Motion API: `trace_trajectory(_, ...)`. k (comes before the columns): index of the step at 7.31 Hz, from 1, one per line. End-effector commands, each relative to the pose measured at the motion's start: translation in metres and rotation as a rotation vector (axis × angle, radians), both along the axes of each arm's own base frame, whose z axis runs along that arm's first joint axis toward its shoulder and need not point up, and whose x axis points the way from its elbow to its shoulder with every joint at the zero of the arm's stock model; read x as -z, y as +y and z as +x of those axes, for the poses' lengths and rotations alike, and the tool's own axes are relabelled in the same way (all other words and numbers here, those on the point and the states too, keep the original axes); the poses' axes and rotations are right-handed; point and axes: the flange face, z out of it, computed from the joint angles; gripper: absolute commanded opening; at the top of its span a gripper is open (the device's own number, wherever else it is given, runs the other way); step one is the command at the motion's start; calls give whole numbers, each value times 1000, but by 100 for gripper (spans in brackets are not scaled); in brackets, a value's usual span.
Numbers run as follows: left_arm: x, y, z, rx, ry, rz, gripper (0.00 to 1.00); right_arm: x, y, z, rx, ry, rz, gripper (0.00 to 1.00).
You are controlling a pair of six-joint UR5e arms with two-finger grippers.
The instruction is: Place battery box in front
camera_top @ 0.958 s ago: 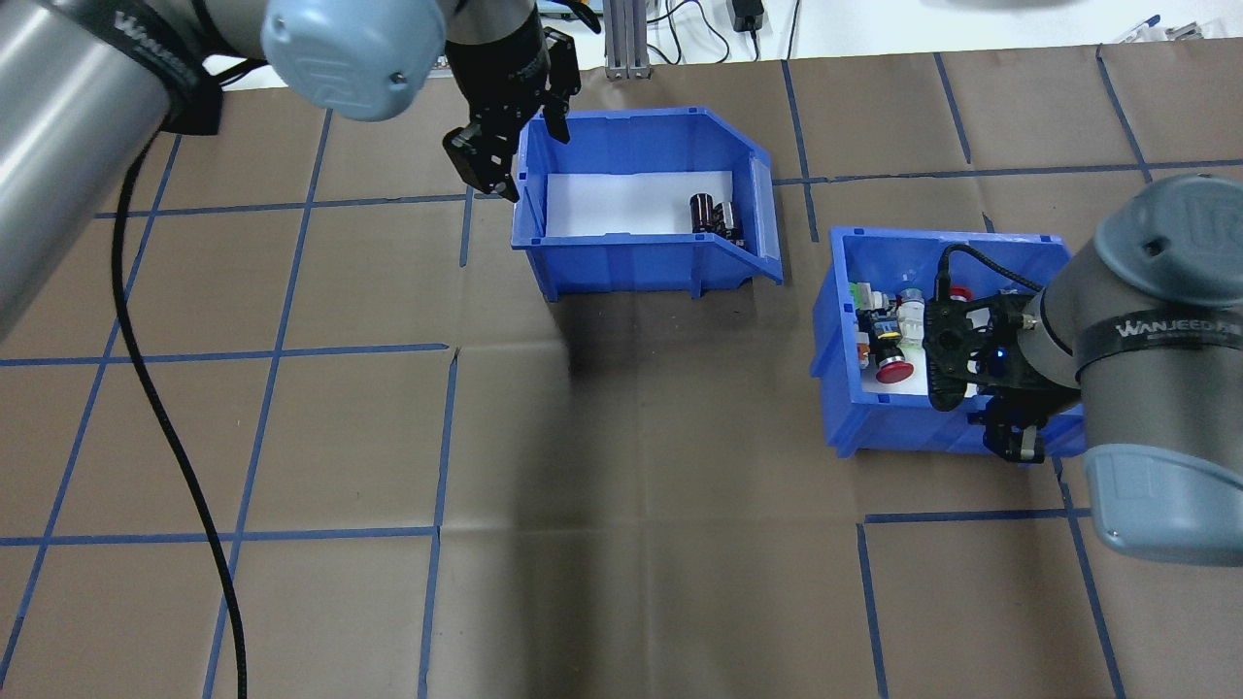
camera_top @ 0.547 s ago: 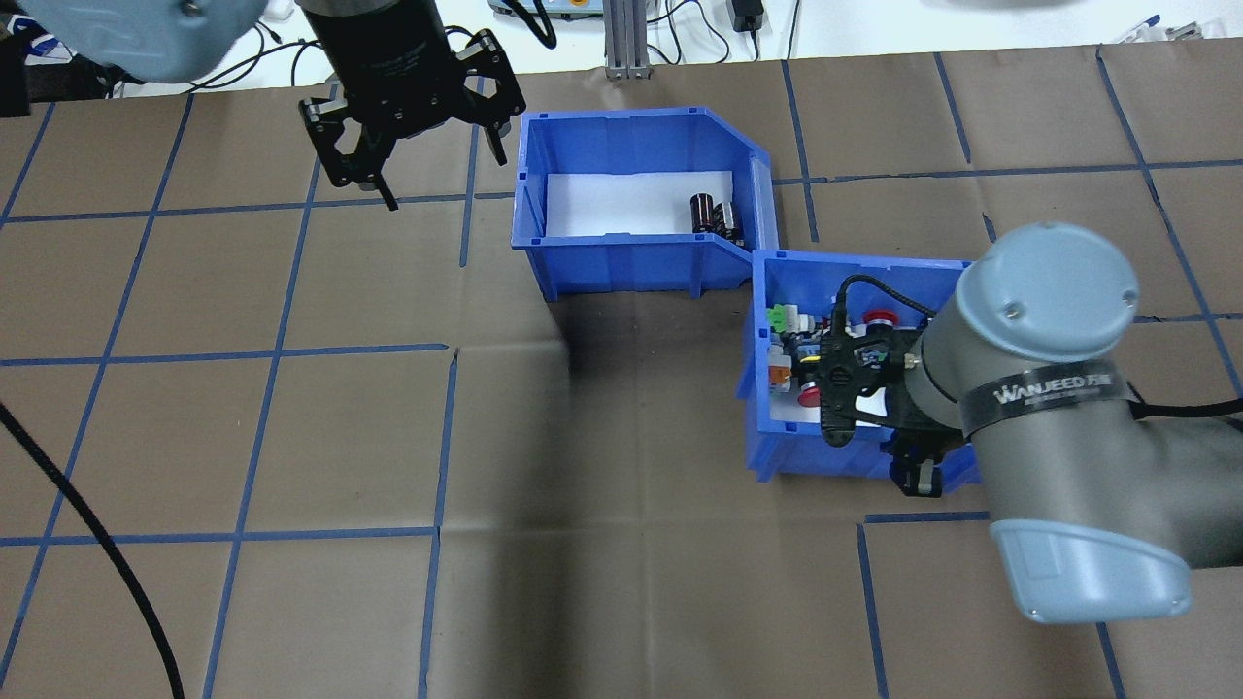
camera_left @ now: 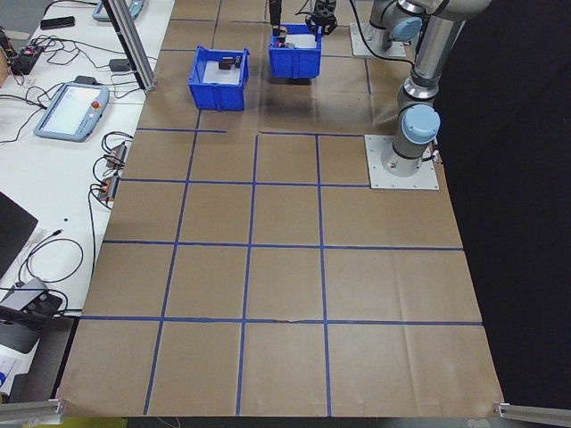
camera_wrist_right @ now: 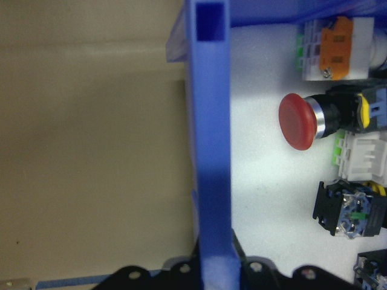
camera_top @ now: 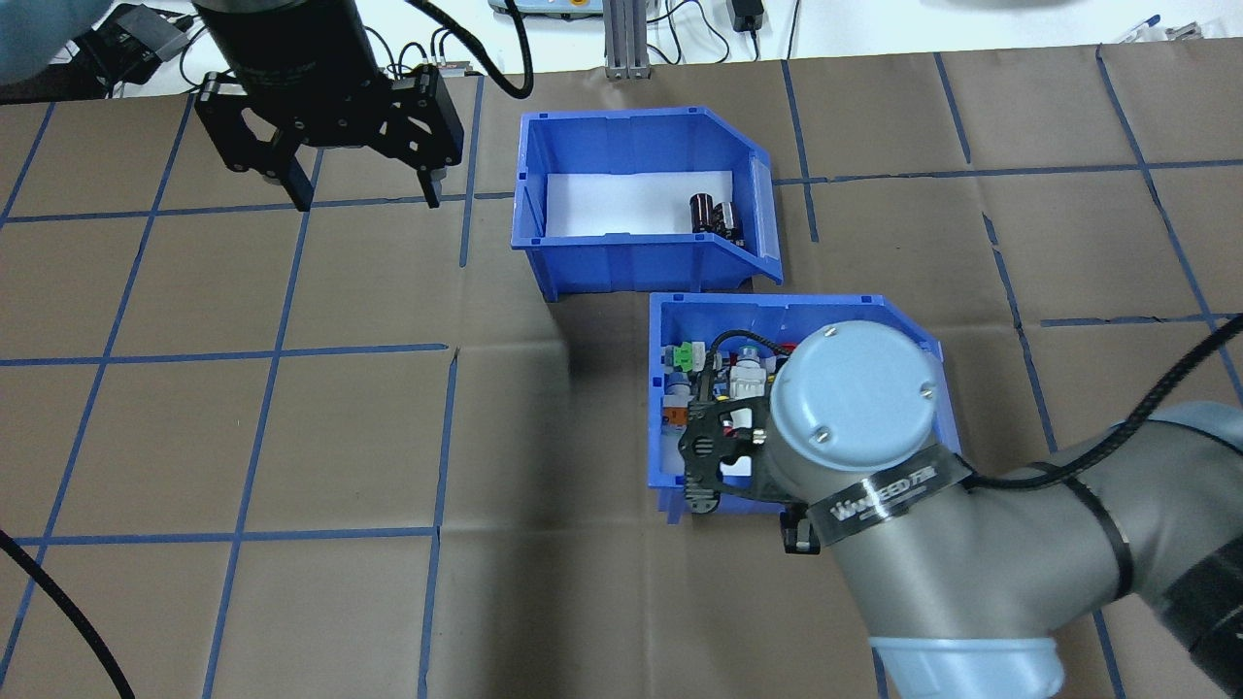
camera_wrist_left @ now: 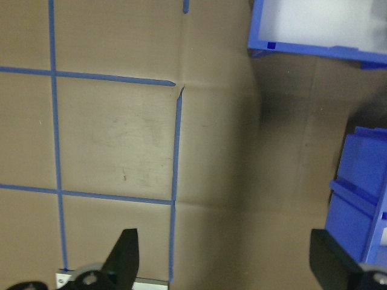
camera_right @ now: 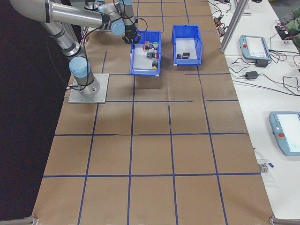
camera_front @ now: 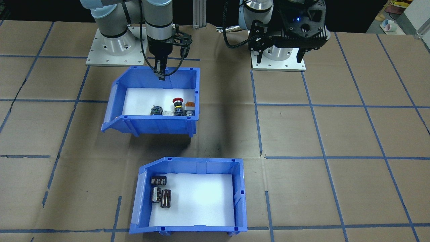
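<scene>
Battery box [camera_front: 191, 196]: three cells [camera_front: 160, 191]

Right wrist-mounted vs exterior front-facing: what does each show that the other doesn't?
Only the right wrist view: the right claw shut on the switch bin's wall, seen close, as is the red mushroom button lying on its side on the white liner.

Only the front-facing view: the battery box with its three dark cells, nearer the camera than the switch bin, and the open left claw, holding nothing.

Both: the switch bin, its switches, and the right claw on its wall.
</scene>
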Motion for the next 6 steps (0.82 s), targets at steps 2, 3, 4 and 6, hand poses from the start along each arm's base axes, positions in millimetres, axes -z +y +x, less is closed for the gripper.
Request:
trace_trajectory(2, 44, 17, 28, 69, 4, -32, 99, 36, 14, 55, -24, 16, -6, 6)
trace_trajectory(3, 47, 28, 31, 58, 8, -89, 100, 43, 15, 63, -23, 19, 3, 13)
trace_trajectory(4, 50, 28, 29, 50, 49, -85, 100, 50, 14, 64, -20, 26, 20, 66)
trace_trajectory(6, 55, 34, 28, 52, 68, -71, 100, 37, 8, 65, 32, 13, -3, 100)
